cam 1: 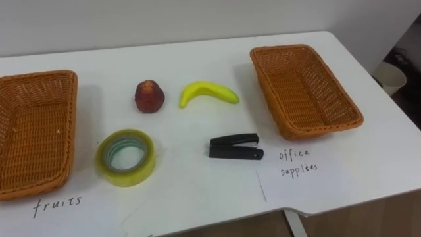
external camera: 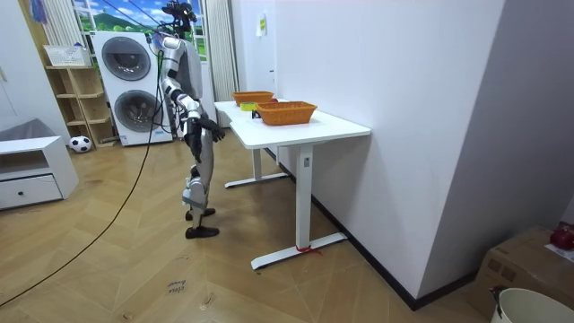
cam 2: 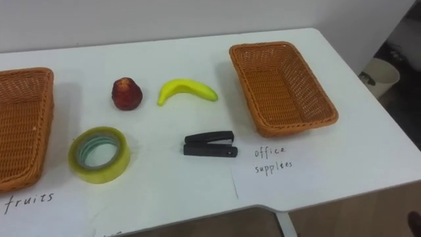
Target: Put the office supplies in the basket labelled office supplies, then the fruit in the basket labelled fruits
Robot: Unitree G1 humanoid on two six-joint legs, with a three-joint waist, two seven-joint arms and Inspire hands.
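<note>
Four loose items lie on the white bench, none yet in a basket. Back row: a red fruit, and near its right a banana. Front row: a tape roll lying flat and a black stapler lying closed, well apart.

Handling, as we judge it:
- Red fruit: round and firm, and may roll if nudged. We would close around its middle from above.
- Banana: light, smooth and easily bruised. Take it across the thick mid-section.
- Tape roll: stiff and light. Pinch its wall through the hole.
- Stapler: probably the heaviest, hard and slick. Grip its long sides near the middle so it stays level.

The left basket is marked for fruits. The right basket has a paper label for office supplies in front of it. Both are empty, and their raised rims mean each item must be lifted over.

Obstructions are few. The tape roll sits on the near side of the red fruit, and the stapler on the near side of the banana. A bin stands on the floor past the bench's right end.

In the room view the right hand is short of the bench edge. It carries none of the four items, and it is fully open.
</note>
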